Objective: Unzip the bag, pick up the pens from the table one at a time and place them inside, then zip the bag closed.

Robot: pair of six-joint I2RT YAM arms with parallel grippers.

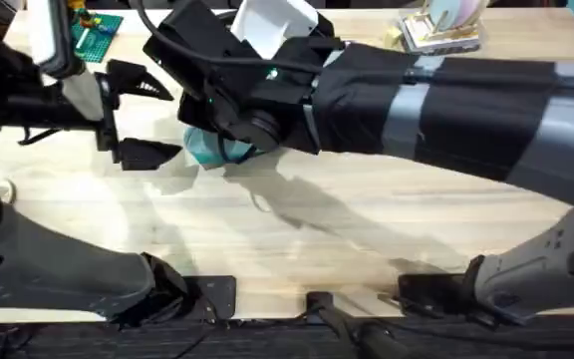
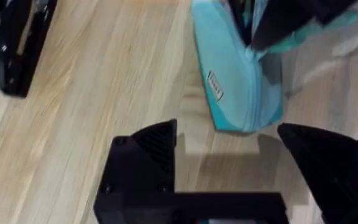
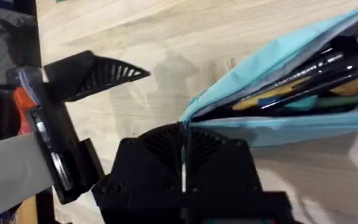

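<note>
Here my right gripper is pressed together at the end of the bag, apparently pinching the zip end or pull tab where the mouth comes to a point; the tab itself is hidden between the fingers. My left gripper is spread wide, holding nothing, just short of the bag's near end.

Position. In the overhead view the bag is held above the table at upper left of centre, mostly covered by my right arm, with my left gripper just to its left. A black stapler lies well apart, at the upper left of the left wrist view.

Contents. The mouth gapes in the right wrist view, and several pens lie inside along its length.

Step in hand, as I judge it: zipping shut. To do it well, I should close my left fingers on the free end to anchor the fabric, then draw the pull straight along the zip line, keeping the pens below the teeth so none snags.

Axis. In the right wrist view the long axis runs from lower centre up to the upper right, the gripped end lowest.
</note>
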